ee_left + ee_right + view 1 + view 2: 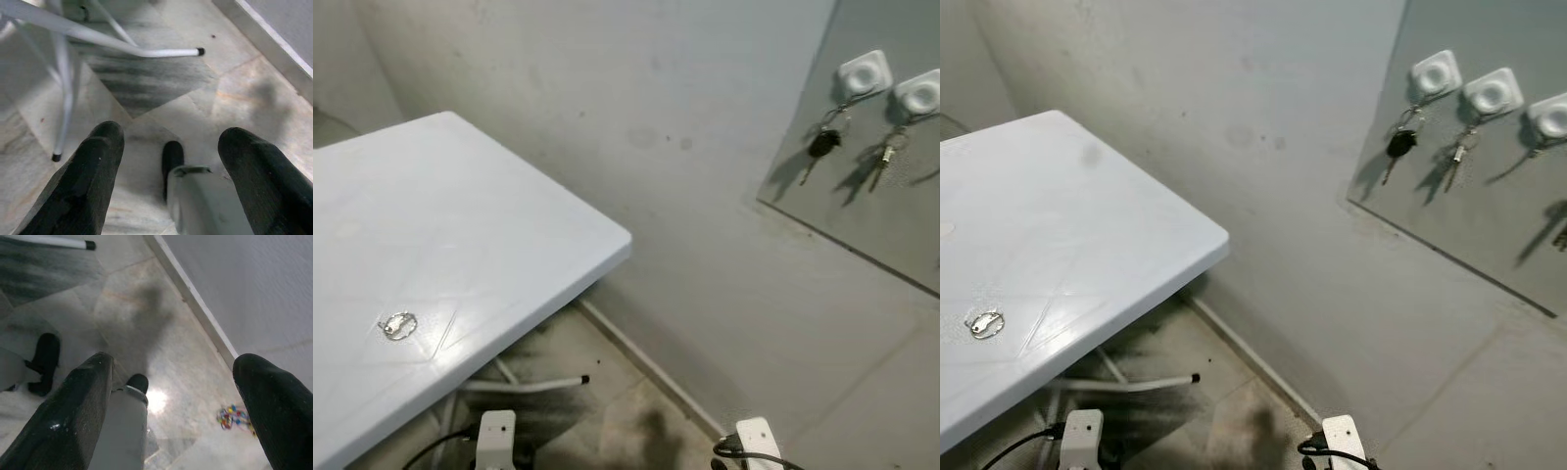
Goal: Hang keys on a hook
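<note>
A small silver key ring (398,325) lies flat on the white table (460,215), near its front left. On the grey wall panel (1469,206) at the upper right sit three white square hooks (1435,73). A black-headed key (1398,144) hangs from the first hook and a silver key (1457,155) from the second. Both arms hang low, far from the keys and hooks. My left gripper (168,161) is open and points down at the floor. My right gripper (171,401) is open too, also over the floor, with nothing between its fingers.
The table's white legs (137,49) with black end caps stand on the marble floor (234,93) under the tabletop. A pale skirting (195,303) runs along the grey wall. A small colourful object (234,418) lies on the floor near the wall.
</note>
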Robot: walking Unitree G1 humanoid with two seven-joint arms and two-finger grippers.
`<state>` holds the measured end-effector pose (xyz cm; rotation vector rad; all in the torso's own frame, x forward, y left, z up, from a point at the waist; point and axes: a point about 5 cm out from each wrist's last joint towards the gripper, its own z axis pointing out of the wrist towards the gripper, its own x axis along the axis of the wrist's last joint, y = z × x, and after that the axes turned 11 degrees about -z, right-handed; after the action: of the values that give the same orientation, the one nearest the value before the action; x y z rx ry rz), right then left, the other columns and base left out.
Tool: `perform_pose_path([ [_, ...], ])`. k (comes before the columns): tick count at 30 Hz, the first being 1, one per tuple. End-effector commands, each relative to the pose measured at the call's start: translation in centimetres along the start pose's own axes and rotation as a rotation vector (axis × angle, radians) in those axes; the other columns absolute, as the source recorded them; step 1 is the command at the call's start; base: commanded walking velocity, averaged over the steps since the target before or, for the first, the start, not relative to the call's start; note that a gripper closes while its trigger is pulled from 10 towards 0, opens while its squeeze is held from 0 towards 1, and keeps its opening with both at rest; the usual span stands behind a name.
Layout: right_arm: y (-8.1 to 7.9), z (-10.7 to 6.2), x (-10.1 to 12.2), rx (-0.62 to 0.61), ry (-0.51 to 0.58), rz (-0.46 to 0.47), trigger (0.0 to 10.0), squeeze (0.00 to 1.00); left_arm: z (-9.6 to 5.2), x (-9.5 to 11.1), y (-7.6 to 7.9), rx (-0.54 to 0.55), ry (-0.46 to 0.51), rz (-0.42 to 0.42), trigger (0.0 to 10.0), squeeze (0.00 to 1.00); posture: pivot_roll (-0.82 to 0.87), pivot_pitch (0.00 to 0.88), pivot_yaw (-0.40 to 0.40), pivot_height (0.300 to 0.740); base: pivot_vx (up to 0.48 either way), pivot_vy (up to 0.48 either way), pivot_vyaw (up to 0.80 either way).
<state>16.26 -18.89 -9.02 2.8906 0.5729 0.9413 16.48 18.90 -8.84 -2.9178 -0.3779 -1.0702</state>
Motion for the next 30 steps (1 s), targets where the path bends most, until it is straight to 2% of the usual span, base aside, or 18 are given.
perform_pose_path([
  [1,0.28,0.02,0.19,-0.009,0.005,-0.002,10.0,0.0,-0.08,-0.28,-0.25,0.013,-0.012,0.0,10.0,0.0,-0.1,0.0,-0.021,0.74,0.0,0.0,0.8],
  [30,0.24,-0.07,-0.16,-0.009,-0.004,0.004,10.0,0.0,-0.16,-0.63,-0.27,0.027,-0.025,-0.024,10.0,0.0,-0.1,0.0,-0.024,0.74,0.0,0.0,0.8],
])
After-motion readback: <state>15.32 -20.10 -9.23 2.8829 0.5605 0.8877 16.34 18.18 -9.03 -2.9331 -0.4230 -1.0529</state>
